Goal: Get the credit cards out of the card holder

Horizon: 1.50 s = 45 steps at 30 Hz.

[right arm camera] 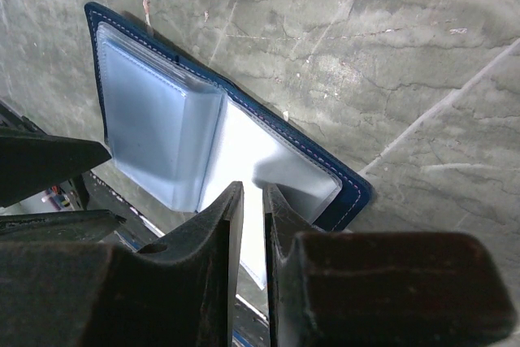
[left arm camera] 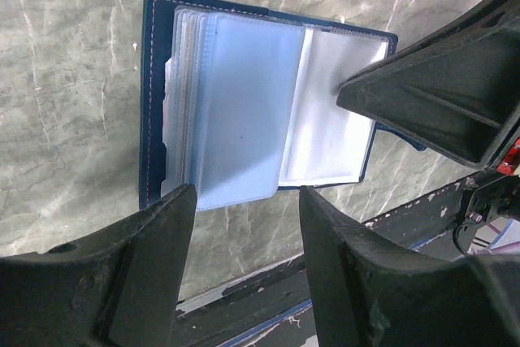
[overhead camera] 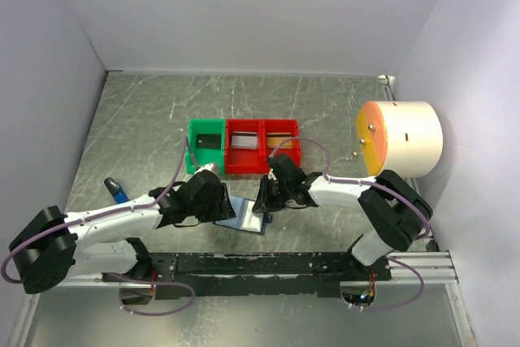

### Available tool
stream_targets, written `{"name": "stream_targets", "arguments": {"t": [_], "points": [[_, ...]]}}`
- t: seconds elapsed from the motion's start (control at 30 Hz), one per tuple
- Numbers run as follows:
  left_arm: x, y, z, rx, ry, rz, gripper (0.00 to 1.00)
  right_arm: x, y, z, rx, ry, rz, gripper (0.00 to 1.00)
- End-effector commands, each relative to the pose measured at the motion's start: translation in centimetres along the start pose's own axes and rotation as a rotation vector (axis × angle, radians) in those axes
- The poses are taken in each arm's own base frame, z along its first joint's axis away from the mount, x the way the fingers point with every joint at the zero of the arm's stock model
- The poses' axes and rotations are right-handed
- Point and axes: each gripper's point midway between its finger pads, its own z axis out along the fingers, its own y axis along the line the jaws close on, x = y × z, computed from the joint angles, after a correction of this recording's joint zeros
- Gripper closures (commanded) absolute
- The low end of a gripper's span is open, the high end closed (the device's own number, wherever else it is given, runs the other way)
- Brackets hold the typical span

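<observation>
Left wrist view gives us the card holder (left arm camera: 153, 119) lying open on the surface (left arm camera: 65, 79), with our left hand (left arm camera: 248, 194) spread either side of the near edge of its stacked sleeves. Our right hand (right arm camera: 253, 193) is pressed almost together, seemingly pinching the pale sleeve (right arm camera: 268, 156) on the open page. The sleeves that show look empty; whether the stack hides a card, we cannot tell. To check well, we should lift that one sleeve slowly while the left hand pins the cover, so the holder neither slides nor folds shut.
</observation>
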Motion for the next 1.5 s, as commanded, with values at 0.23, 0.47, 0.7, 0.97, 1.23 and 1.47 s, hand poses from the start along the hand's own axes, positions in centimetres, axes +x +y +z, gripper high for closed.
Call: {"name": "stream_targets", "arguments": {"t": [0.23,0.47,0.7,0.97,1.23,1.47], "points": [[-0.3,-0.9,0.9,0.028,0.009,0.019,0.38,1.6,-2.9,0.3,0.112,0.049,-0.005,0.82],[-0.4,-3.1,1.1,0.132,0.020,0.029,0.43,1.6,-2.9,0.3,0.114,0.052,-0.007,0.82],[1.0,-4.8,2.2,0.243,0.086,0.019,0.38,1.7,-2.5,0.4,0.087,0.051,0.005,0.82],[1.4,-6.8,2.4,0.362,0.104,-0.006,0.39,0.5,0.1,-0.8,-0.009,-0.005,0.018,0.73],[1.5,-7.1,2.0,0.387,0.100,0.003,0.39,-2.7,3.2,-3.7,-0.039,-0.116,-0.006,0.56],[1.5,-7.3,1.9,0.396,0.100,0.003,0.39,-2.2,4.2,-2.8,-0.075,-0.050,-0.035,0.44]]}}
